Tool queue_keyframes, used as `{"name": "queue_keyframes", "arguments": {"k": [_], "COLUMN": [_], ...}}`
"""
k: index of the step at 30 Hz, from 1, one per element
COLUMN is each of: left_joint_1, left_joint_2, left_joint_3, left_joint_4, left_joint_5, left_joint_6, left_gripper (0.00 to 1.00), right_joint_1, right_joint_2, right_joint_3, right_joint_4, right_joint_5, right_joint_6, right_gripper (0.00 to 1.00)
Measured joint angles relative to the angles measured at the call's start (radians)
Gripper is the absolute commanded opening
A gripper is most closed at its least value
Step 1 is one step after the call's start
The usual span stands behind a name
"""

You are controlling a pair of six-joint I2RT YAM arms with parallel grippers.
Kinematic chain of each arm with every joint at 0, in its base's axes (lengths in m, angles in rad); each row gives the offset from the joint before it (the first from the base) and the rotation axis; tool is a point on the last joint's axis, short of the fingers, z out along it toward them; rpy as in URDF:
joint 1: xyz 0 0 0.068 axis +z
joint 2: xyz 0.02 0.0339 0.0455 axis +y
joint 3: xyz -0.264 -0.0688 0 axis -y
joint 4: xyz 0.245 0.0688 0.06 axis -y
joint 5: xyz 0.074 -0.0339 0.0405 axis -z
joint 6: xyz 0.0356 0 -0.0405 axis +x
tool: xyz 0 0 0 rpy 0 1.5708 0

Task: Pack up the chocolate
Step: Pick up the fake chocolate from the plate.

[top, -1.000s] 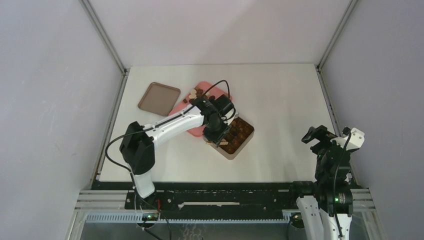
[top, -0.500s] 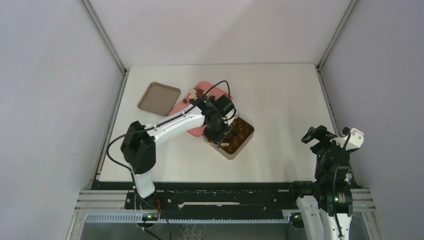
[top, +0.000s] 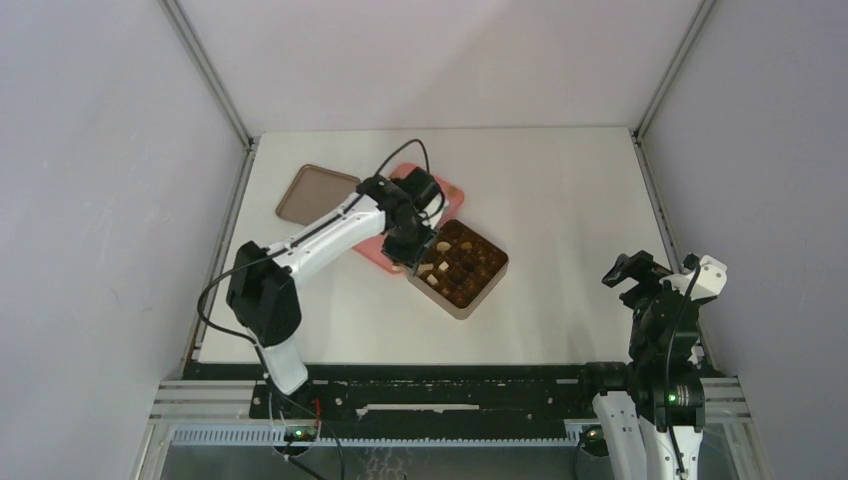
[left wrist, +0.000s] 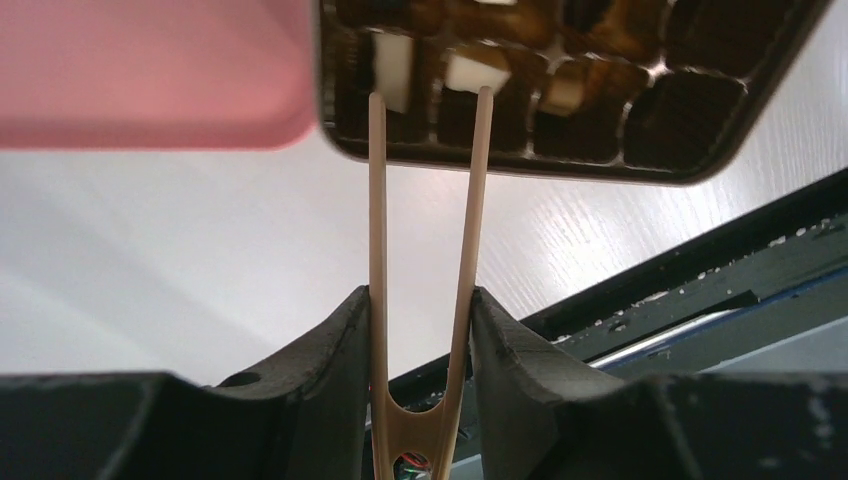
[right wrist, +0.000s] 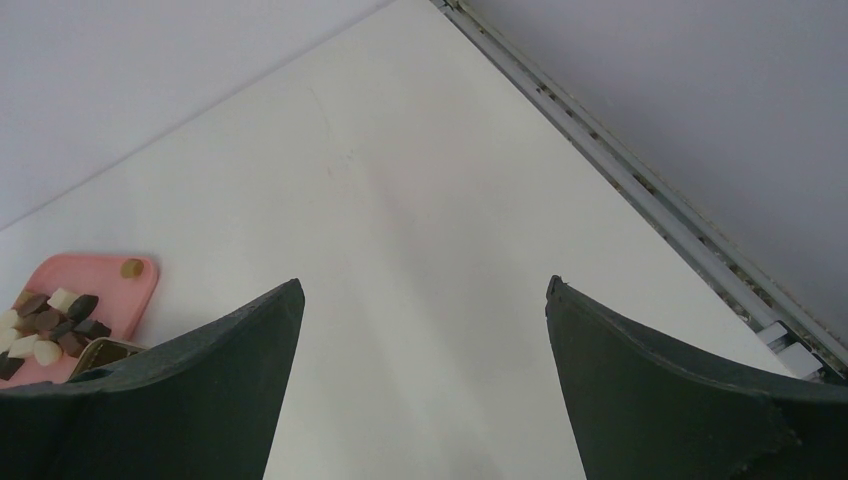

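The chocolate lies in two places. Several pieces (right wrist: 50,325) sit on the pink tray (right wrist: 100,275). Others (top: 462,262) fill cells of the square tan tin (top: 487,285). In the left wrist view, cream-white pieces (left wrist: 392,68) show in the tin's (left wrist: 600,170) edge cells. My left gripper (top: 413,252) is over the tin's left corner, beside the pink tray (top: 450,192). It (left wrist: 420,297) is shut on the thin wooden tongs (left wrist: 378,200). The tongs' tips are spread and empty just above the tin. My right gripper (right wrist: 420,290) is open and empty, far off at the right (top: 640,275).
The tin's brown lid (top: 317,194) lies at the back left of the table, beside the pink tray. The left arm crosses over the tray and hides most of it from above. The table's front rail (left wrist: 700,280) runs close in front of the tin.
My left gripper has moved back and to the left with the tongs, from over the left side of the tin to its left corner. The tin's cells are now uncovered. The right arm has not moved.
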Motion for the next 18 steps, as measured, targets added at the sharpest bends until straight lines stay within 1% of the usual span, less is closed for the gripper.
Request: {"name": "queue_keyframes", "arguments": {"k": [9,14,18], "left_joint_1": [0.208,0.299,0.347], "left_joint_2": [-0.005,0.069,0.143], "left_joint_3": [0.071,0.143,0.200], "left_joint_4": [-0.001,0.008,0.018], "left_joint_5": [-0.043,-0.070,-0.087], "left_joint_6": [0.007,-0.001,-0.017], "left_gripper": [0.42,0.42,0.42], "right_joint_1": [0.000,0.000,0.000], "right_joint_2": [0.000,0.000,0.000], "right_joint_3": [0.000,0.000,0.000], "right_joint_4": [0.000,0.000,0.000], "right_joint_5": [0.000,0.000,-0.002], "right_joint_6": [0.000,0.000,0.000], "right_gripper": [0.99,0.99,0.99]}}
